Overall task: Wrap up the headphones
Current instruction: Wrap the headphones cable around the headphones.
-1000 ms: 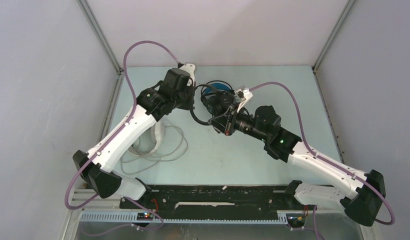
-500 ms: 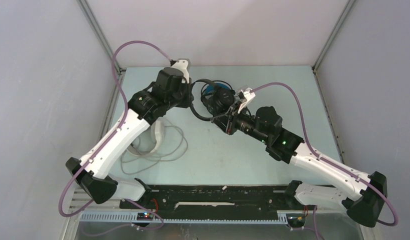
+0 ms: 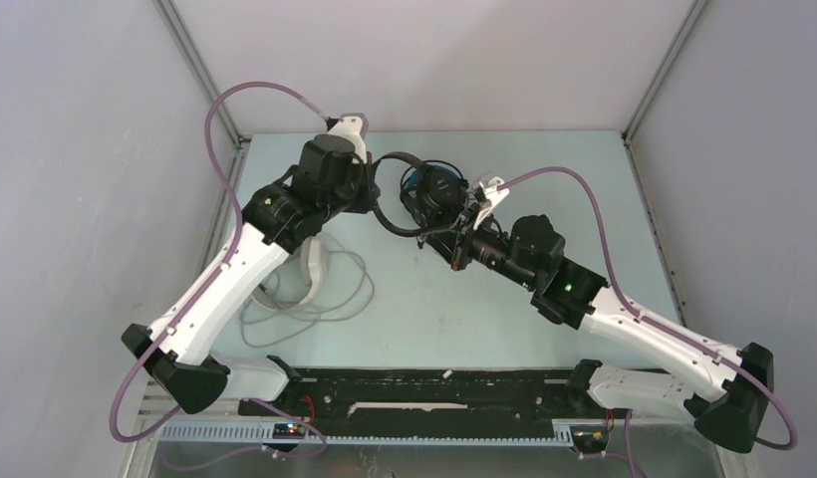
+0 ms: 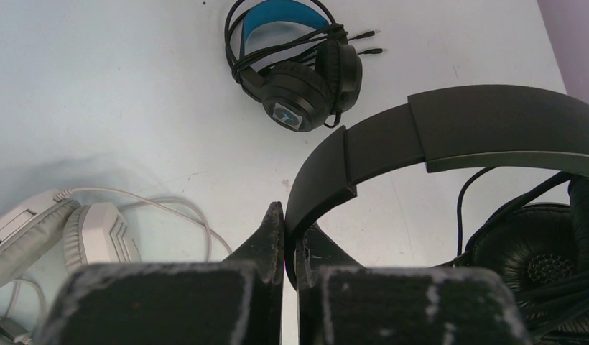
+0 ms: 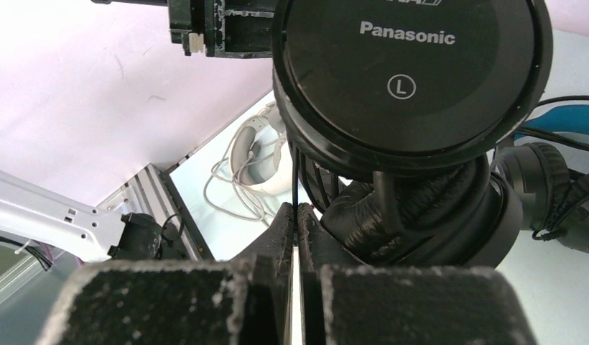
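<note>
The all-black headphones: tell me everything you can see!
The black headphones are a plastic-looking Panasonic pair with a curved headband, a round ear cup marked L and soft cushions. They hang in the air, off the table. The left gripper has its jaws shut on the headband; the right gripper pinches their thin cord.

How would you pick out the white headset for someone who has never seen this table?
On the pale table, look to the left side, under the left arm. The white headset lies there, its pale cable sprawled in loose loops. The other two are dark: the blue-banded headset and the black headset gripped by the left pincer.
</note>
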Controlling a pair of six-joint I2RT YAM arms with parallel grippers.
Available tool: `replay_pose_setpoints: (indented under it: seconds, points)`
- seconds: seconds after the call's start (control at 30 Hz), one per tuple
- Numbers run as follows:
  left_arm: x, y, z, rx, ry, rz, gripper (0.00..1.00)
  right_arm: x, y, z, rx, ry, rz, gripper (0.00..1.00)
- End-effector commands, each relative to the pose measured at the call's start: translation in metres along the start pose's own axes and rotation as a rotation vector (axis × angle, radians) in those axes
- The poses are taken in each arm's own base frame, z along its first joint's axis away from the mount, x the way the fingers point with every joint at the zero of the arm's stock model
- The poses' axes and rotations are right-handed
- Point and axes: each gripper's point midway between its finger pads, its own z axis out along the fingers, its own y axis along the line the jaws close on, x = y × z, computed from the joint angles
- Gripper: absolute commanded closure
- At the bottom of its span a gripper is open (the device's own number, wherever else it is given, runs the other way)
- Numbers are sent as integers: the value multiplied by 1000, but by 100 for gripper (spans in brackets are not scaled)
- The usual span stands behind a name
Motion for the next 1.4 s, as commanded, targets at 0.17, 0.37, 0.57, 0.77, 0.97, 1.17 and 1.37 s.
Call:
replay_pose_setpoints:
  seconds: [0.17,0.37,0.57,0.77,0.97,1.17,1.37]
  points:
    - [-19,20,-12,-75,-82,-52,100,-8,19,-6,-58,-2,-161,100]
    - [-16,41,-13,-169,-93,-14,100,-8,23,-8,-57,10,-259,100]
    - [-11,35,-8,-123,-62,-28,100,0,23,-3,-58,26,-376,100]
    - [-14,28,-10,-84,-46,-37,100,11,14,5,0,49,-473,100]
    - [-14,19,-12,-35,-22,-43,100,22,-4,12,92,-45,-575,100]
    - [-7,14,-13,-8,33,-18,100,33,-11,17,163,-98,-681,100]
    - [6,19,-11,-18,84,34,100,35,-18,17,285,-141,-751,100]
